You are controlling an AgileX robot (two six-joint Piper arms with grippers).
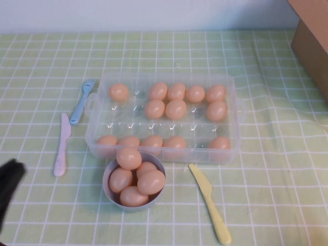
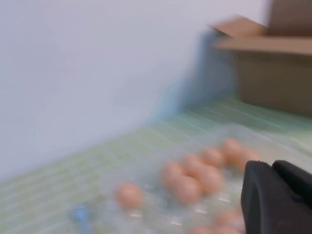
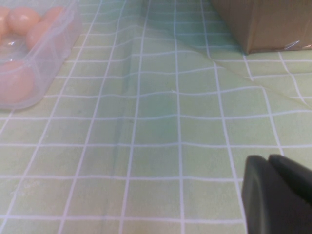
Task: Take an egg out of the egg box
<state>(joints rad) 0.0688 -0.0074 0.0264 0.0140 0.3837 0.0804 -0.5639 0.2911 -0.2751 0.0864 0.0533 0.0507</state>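
The clear plastic egg box [image 1: 123,120] stands mid-table with several peach-tan eggs [image 1: 176,109] in its cups. The left wrist view is blurred; it shows the eggs [image 2: 187,187] beyond my left gripper [image 2: 273,166], which is shut and holds nothing. In the high view that left gripper [image 1: 11,177] is a dark shape at the table's near left edge, well clear of the box. My right gripper [image 3: 269,158] is out of the high view. It hangs shut and empty over bare cloth, to the right of the egg box [image 3: 53,53].
A grey-blue bowl [image 1: 109,190] heaped with eggs [image 1: 151,182] stands against the box's front wall. A blue fork [image 1: 82,102] and a pink knife [image 1: 62,146] lie left of the box, a yellow knife [image 1: 210,202] at front right. A cardboard box [image 1: 312,46] occupies the far right corner.
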